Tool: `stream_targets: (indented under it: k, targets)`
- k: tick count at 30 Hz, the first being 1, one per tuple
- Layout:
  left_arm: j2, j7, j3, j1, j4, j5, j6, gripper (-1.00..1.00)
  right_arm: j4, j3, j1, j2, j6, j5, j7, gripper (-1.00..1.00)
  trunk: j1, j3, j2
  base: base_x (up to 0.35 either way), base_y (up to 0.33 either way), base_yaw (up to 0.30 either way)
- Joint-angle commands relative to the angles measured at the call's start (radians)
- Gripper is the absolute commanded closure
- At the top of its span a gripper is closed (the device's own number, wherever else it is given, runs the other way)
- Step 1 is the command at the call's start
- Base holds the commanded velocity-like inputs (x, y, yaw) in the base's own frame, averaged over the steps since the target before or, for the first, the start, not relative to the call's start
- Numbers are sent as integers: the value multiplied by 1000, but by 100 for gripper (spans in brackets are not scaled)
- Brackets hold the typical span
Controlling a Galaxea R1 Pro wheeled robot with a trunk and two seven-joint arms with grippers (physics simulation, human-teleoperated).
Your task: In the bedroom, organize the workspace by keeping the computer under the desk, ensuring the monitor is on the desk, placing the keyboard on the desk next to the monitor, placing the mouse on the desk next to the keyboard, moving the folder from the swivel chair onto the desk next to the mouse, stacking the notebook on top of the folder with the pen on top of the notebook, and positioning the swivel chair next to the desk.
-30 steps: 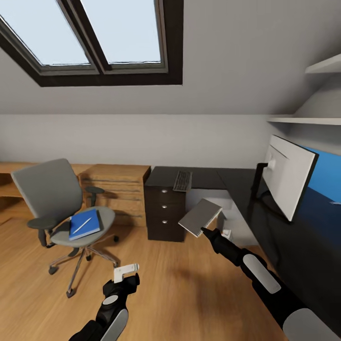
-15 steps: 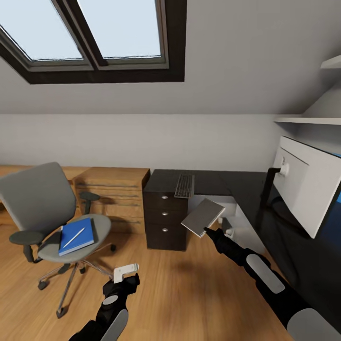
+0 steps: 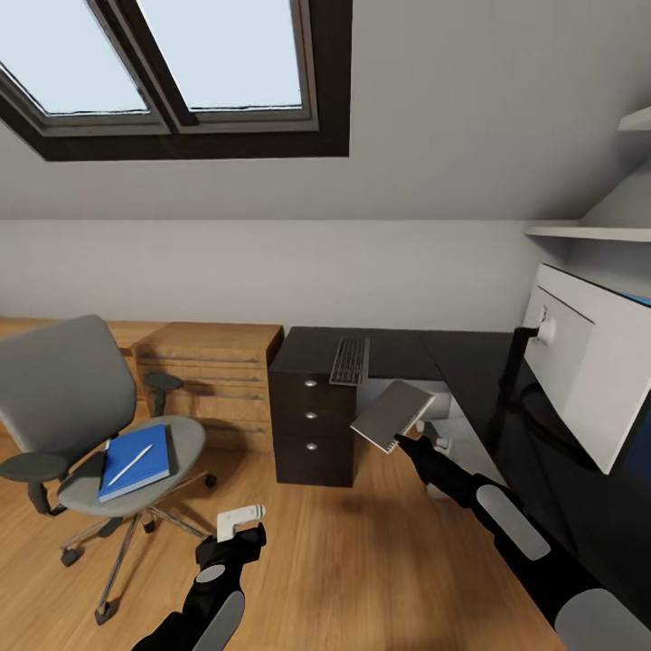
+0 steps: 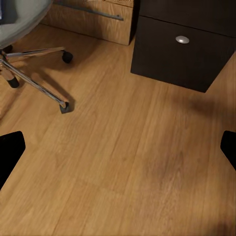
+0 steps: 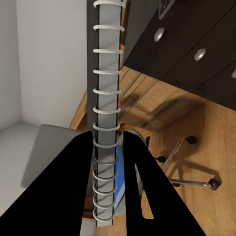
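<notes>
The right gripper (image 3: 400,440), at the end of a black arm with grey panels, was clamped on the thin grey-covered spiral-bound notebook (image 3: 391,415), held up in the air in front of the glossy black desk (image 3: 407,348), tilted with one corner toward the floor. In the right wrist view the two dark fingers (image 5: 81,182) pressed against either side of the notebook's white wire spine (image 5: 105,123), which ran straight up between them.

The left gripper (image 3: 240,520) hung low over the light wood floor (image 3: 362,561), its jaws spread wide with nothing between them (the left wrist view showed the two dark fingertips (image 4: 10,152) at opposite edges, with bare floorboards in between).

The grey upholstered swivel chair (image 3: 81,407) with dark armrests stood on the floor well apart from the desk, in front of a low light-wood shelf unit (image 3: 212,366). On its seat lay the flat bright blue folder (image 3: 136,461), and the slim white pen (image 3: 131,464) rested across the folder's cover.

The flat dark keyboard (image 3: 350,360) sat on the desk top above a black three-drawer cabinet (image 3: 312,420) with round silver knobs. The large monitor (image 3: 588,362), its white-grey back showing, stood on a thin black stand further along the desk toward the right. Dark-framed skylights (image 3: 181,72) were set in the sloped pale grey wall above.
</notes>
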Motion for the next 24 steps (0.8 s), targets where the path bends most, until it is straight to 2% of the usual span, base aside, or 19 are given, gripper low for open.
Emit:
stream_targets:
  k: [1,13,21,24]
  targets:
    - [1,8,-3,-1,-2,5,3,-100,0,2,-1,-1,1,-6,2,100,-4,2,7,3,-1,0]
    - [1,8,-2,-1,-4,5,3,-100,0,2,-1,-3,1,-5,2,100,-50,40,91,17,0,0]
    - [1,8,-2,-1,-4,5,3,-100,0,2,-1,-4,0,-5,2,100,-81,65,147,242,0,0]
    - [1,8,-2,-1,-4,5,3,-100,0,2,-1,-12,0,-6,3,100,-92,74,168,313,0,0]
